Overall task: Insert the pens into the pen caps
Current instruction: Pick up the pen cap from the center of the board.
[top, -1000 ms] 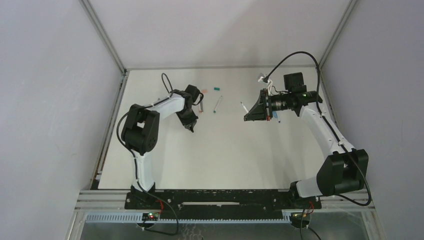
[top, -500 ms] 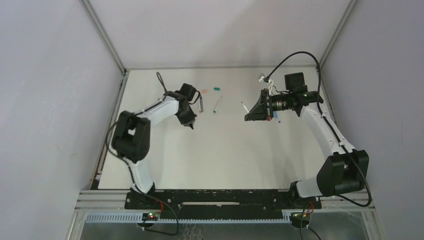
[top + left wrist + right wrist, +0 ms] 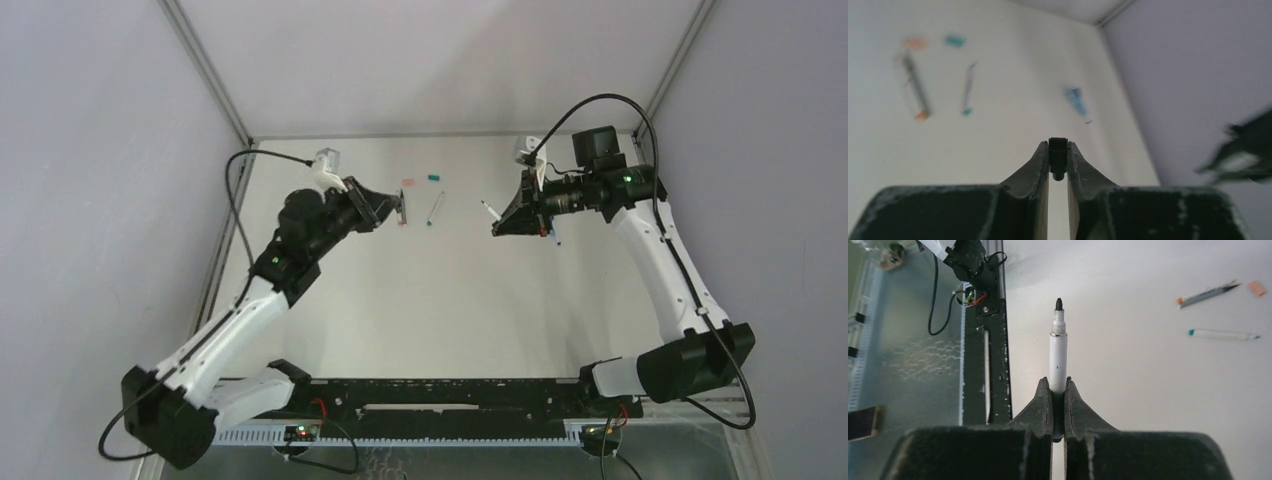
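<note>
My left gripper (image 3: 1058,150) is shut on a short black pen cap (image 3: 1058,156), which is pinched at the fingertips. It hangs above the table at the back left (image 3: 397,209), pointing right. My right gripper (image 3: 1058,385) is shut on a white pen (image 3: 1058,355) whose bare black tip (image 3: 1058,303) sticks out. It is held in the air (image 3: 497,227), pointing left at the other gripper across a gap. On the table lie a grey pen with an orange end (image 3: 915,90), a teal-tipped pen (image 3: 436,208), a salmon cap (image 3: 408,183) and a teal cap (image 3: 434,177).
A light-blue pen (image 3: 1075,100) lies on the table under the right gripper. The back wall and the corner posts stand close behind both grippers. The black base rail (image 3: 995,365) runs along the near table edge.
The left arm has lifted off the table and swung up, its gripper now pointing right with the black cap pinched. The right gripper rose slightly with its pen.
</note>
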Action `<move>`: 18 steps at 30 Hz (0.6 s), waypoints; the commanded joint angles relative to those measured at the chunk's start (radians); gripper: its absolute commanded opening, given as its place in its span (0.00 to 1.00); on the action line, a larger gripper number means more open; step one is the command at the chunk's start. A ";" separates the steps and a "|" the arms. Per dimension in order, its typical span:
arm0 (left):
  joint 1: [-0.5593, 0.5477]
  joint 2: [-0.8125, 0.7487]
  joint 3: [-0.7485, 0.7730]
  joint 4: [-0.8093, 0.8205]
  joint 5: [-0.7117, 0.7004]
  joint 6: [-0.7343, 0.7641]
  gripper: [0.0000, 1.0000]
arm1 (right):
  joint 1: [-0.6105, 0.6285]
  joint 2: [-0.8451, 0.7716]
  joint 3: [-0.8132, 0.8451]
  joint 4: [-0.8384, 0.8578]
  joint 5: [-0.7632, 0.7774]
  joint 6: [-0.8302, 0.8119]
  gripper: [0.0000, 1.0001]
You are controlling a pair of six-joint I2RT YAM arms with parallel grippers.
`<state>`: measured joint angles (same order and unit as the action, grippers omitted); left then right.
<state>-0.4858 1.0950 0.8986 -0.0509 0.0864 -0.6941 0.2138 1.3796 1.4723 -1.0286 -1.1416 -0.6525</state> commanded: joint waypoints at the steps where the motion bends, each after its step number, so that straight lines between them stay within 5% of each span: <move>1: -0.027 -0.150 -0.075 0.407 0.129 0.073 0.00 | 0.043 -0.081 0.076 0.000 0.062 -0.052 0.00; 18: -0.131 -0.117 -0.135 1.147 0.332 -0.177 0.00 | 0.320 -0.312 -0.096 0.538 0.190 0.380 0.00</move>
<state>-0.5903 0.9512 0.7753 0.8612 0.3737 -0.7876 0.5205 1.0904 1.4166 -0.6472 -0.9646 -0.4362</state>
